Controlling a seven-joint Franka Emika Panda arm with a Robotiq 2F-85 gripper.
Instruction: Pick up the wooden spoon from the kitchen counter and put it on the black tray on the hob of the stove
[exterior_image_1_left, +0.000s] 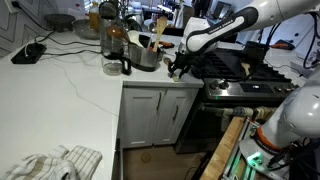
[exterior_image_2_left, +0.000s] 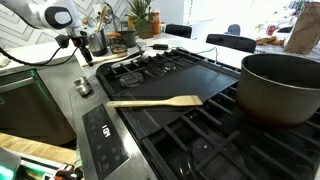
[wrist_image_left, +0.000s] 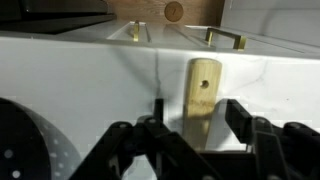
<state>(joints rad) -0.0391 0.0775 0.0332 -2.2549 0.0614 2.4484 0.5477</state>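
Observation:
In the wrist view the wooden spoon's (wrist_image_left: 203, 92) flat light-brown handle, with a hole near its end, lies on the white kitchen counter (wrist_image_left: 90, 85). My gripper (wrist_image_left: 198, 118) is open, one black finger on each side of the handle with a gap on both sides. In both exterior views the gripper (exterior_image_1_left: 178, 66) (exterior_image_2_left: 76, 41) hangs low over the counter (exterior_image_1_left: 70, 85) edge beside the hob (exterior_image_1_left: 228, 66) (exterior_image_2_left: 150, 66). The black tray (exterior_image_2_left: 205, 78) lies across the hob's grates. The spoon's bowl is hidden under my gripper.
A flat wooden spatula (exterior_image_2_left: 155, 101) lies on the tray's near edge. A large dark pot (exterior_image_2_left: 285, 88) stands on the hob. On the counter stand a steel pot (exterior_image_1_left: 146, 57) with upright utensils and a glass jug (exterior_image_1_left: 114, 50). A cloth (exterior_image_1_left: 55, 162) lies in front.

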